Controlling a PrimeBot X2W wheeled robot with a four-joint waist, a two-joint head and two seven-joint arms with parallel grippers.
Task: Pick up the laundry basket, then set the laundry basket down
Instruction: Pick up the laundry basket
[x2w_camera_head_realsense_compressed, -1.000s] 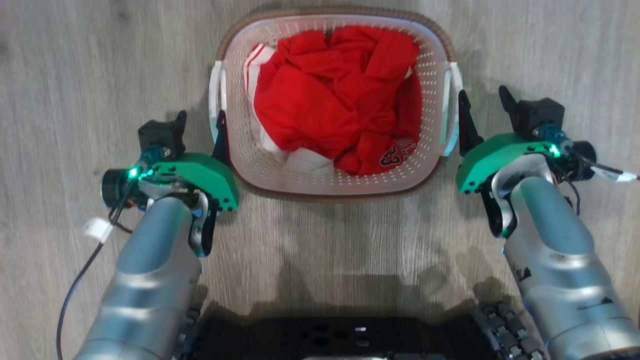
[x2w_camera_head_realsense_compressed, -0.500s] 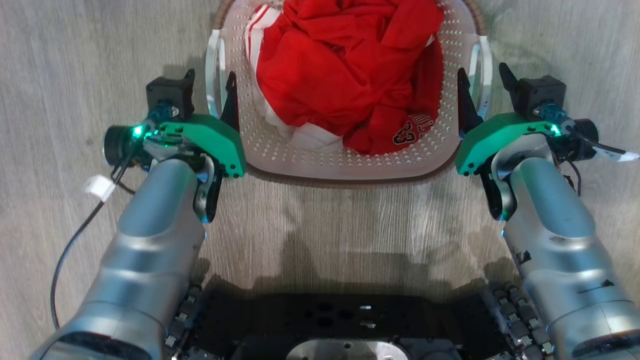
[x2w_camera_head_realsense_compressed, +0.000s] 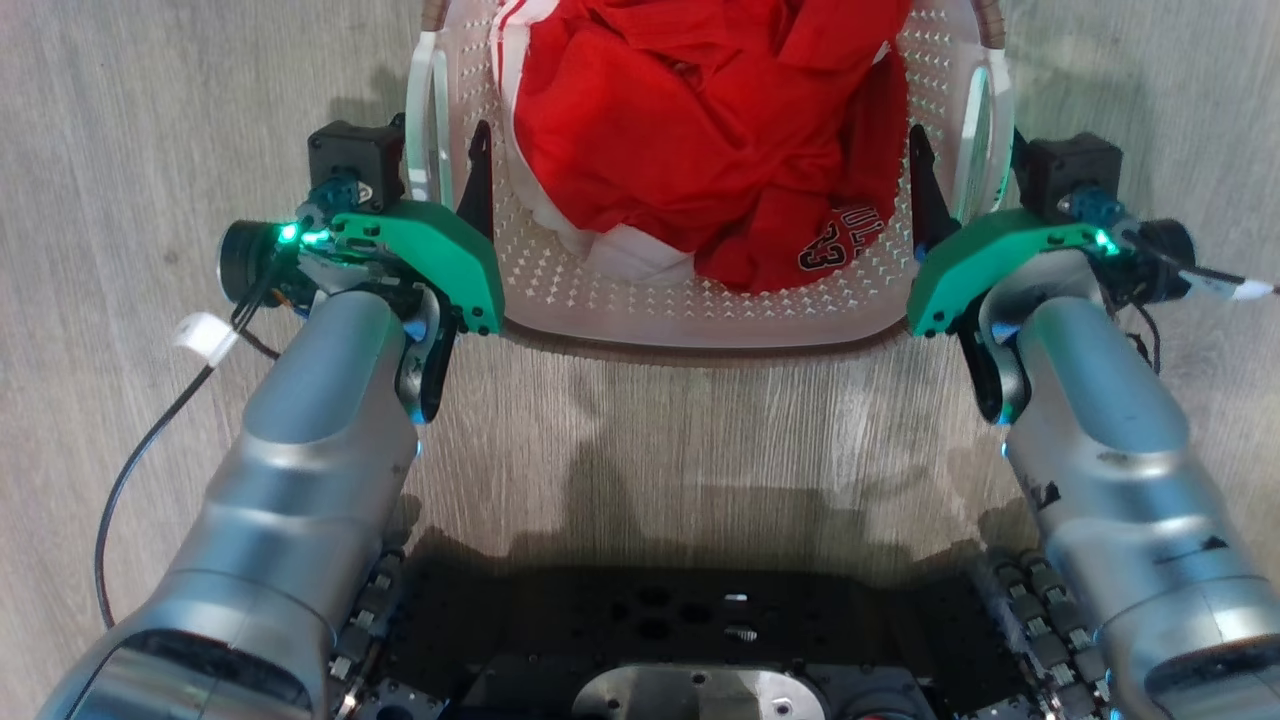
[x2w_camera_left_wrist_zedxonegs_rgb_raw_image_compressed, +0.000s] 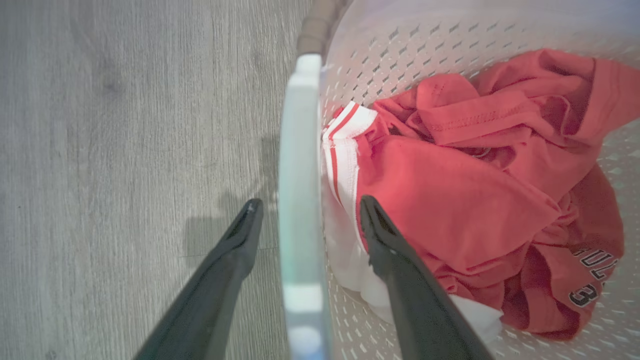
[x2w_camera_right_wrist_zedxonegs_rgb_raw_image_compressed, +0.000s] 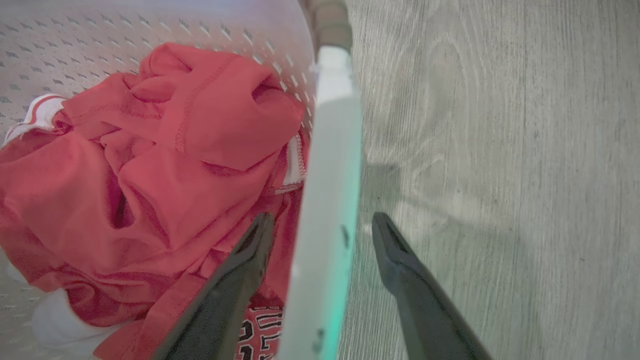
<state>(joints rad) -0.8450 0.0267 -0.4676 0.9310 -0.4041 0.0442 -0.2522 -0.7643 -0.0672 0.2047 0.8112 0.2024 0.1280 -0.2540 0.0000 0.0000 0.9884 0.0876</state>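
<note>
In the head view, the basket (x2w_camera_head_realsense_compressed: 700, 320) is standing on the floor (x2w_camera_head_realsense_compressed: 700, 450) between the two grippers, with red and white clothes (x2w_camera_head_realsense_compressed: 700, 130) lying inside it. The left gripper (x2w_camera_head_realsense_compressed: 440, 140) is reaching over the left handle (x2w_camera_head_realsense_compressed: 428, 100), one finger inside the basket and the other outside. The right gripper (x2w_camera_head_realsense_compressed: 965, 150) is doing the same at the right handle (x2w_camera_head_realsense_compressed: 985, 110).

In the left wrist view, the left gripper (x2w_camera_left_wrist_zedxonegs_rgb_raw_image_compressed: 310, 201) is spread apart, with the white handle (x2w_camera_left_wrist_zedxonegs_rgb_raw_image_compressed: 299, 150) running between its fingers. A gap is showing on both sides, so nothing is being squeezed. The clothes (x2w_camera_left_wrist_zedxonegs_rgb_raw_image_compressed: 450, 200) are lying beyond the inner finger, and the floor (x2w_camera_left_wrist_zedxonegs_rgb_raw_image_compressed: 125, 125) beyond the outer one.

In the right wrist view, the right gripper (x2w_camera_right_wrist_zedxonegs_rgb_raw_image_compressed: 322, 217) is also standing wide, and the handle (x2w_camera_right_wrist_zedxonegs_rgb_raw_image_compressed: 332, 125) is passing between its fingers without touching them. The clothes (x2w_camera_right_wrist_zedxonegs_rgb_raw_image_compressed: 175, 150) are lying on the inner finger's side, and the floor (x2w_camera_right_wrist_zedxonegs_rgb_raw_image_compressed: 500, 150) on the outer finger's side.
</note>
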